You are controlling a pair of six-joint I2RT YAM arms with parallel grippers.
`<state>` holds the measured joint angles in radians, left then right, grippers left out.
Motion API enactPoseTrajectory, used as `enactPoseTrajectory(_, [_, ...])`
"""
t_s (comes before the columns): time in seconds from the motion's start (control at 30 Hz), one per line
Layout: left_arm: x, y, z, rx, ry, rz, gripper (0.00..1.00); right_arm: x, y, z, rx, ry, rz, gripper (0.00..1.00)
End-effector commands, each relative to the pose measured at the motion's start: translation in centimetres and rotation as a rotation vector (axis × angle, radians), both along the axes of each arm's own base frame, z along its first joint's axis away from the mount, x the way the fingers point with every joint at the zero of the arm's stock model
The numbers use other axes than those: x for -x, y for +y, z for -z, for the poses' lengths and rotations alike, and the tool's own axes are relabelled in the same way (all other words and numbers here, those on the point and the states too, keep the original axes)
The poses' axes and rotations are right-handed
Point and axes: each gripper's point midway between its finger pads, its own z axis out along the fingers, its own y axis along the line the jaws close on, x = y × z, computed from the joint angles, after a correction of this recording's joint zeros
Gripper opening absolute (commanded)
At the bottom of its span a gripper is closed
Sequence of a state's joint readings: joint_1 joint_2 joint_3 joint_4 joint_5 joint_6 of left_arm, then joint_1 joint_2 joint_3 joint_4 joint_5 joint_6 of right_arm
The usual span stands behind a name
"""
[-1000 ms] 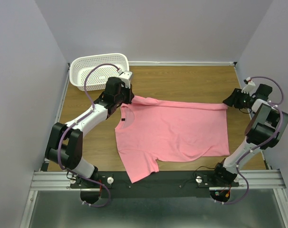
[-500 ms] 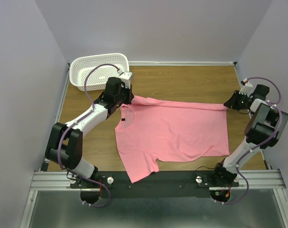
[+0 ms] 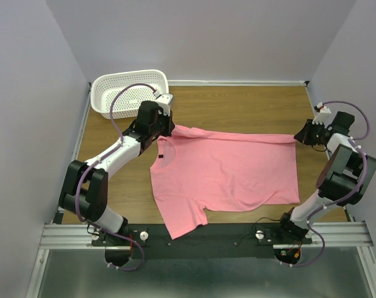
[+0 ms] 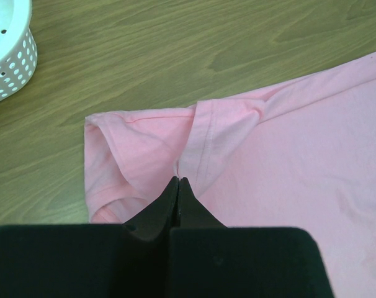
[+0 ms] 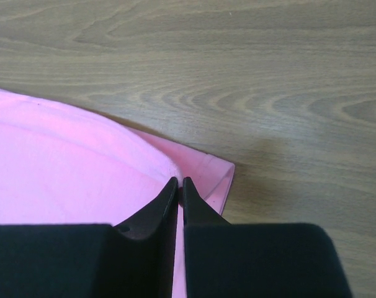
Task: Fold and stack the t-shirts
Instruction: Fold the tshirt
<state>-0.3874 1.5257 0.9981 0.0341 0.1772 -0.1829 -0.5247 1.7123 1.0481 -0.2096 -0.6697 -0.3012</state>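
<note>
The salmon-pink t-shirt (image 3: 228, 171) lies spread flat on the wooden table, neck with a small dark label to the left, one sleeve hanging toward the near edge. My left gripper (image 3: 170, 128) is shut on the shirt's far left sleeve; in the left wrist view the jaws (image 4: 177, 181) pinch a fold of the pink cloth (image 4: 287, 161). My right gripper (image 3: 298, 136) is shut on the far right hem corner; in the right wrist view the jaws (image 5: 178, 180) grip the cloth (image 5: 70, 167) just inside the corner.
A white perforated basket (image 3: 127, 90) stands at the far left corner; its rim shows in the left wrist view (image 4: 8, 49). Purple walls close in on three sides. A black rail runs along the near edge.
The right gripper has shifted slightly to the right with the hem corner, pulling the far edge straighter. The left arm has not moved.
</note>
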Motion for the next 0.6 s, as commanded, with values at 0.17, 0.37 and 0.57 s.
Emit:
enactPoseTrajectory(0.17, [0.1,-0.1,-0.3,-0.009,-0.006,0.014,0.00,1.4,-0.1,0.1,0.077,0.002,-0.012,0.13])
enactPoseTrajectory(0.37, [0.0,0.0,-0.4,-0.012,-0.010,0.013,0.00,1.9,-0.6,0.7,0.107,0.020,-0.003,0.14])
enactPoseTrajectory(0.57, [0.1,0.0,-0.4,-0.011,-0.009,0.012,0.00,1.9,-0.5,0.7,0.110,0.020,-0.006,0.16])
